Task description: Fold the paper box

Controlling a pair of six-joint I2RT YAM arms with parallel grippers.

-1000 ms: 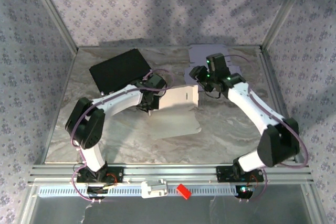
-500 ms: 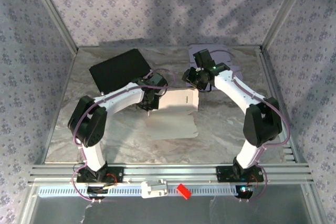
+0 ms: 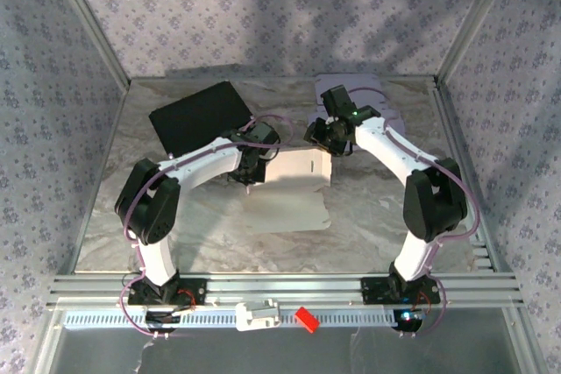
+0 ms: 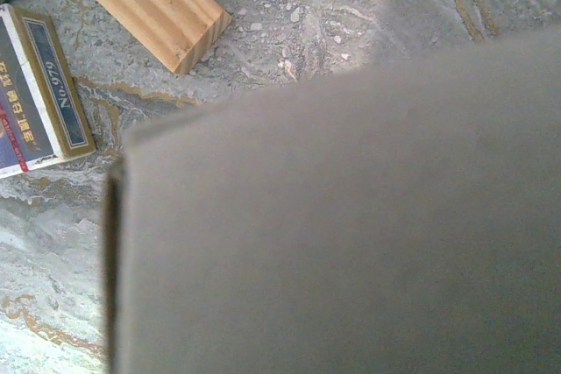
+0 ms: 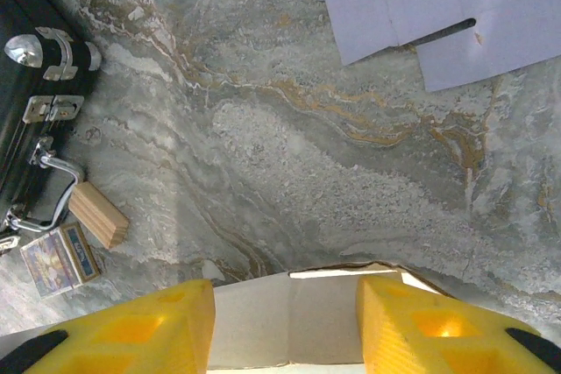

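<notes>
Left hand (image 3: 249, 166), seen from the top camera, sits at the left end of the paper box (image 3: 294, 188), its fingers pressed together on the box's upright panel. The right hand (image 3: 323, 135) hangs just behind the box's far right corner. The box lies in the middle of the table (image 3: 386, 216), one panel standing and another flat toward the arm bases. A black case (image 3: 197, 116) lies beyond the box to the left, and a pale flat sheet (image 3: 355, 89) beyond it to the right.

From the left wrist camera, a brown panel of the box (image 4: 351, 216) stands right against the lens, covering the hand's fingers. Past the panel's upper left corner lie a wooden block (image 4: 149, 2) and a small printed pack (image 4: 39, 94).

From the right wrist camera, the right hand (image 5: 285, 295) is spread, and its yellow fingers (image 5: 149, 326) stand to either side of the box's upper edge (image 5: 263, 330). Whether they touch it cannot be told. Left of the box lie the block (image 5: 98, 214), the pack (image 5: 57, 257) and the case (image 5: 26, 85), with the sheet (image 5: 456, 6) well beyond.
</notes>
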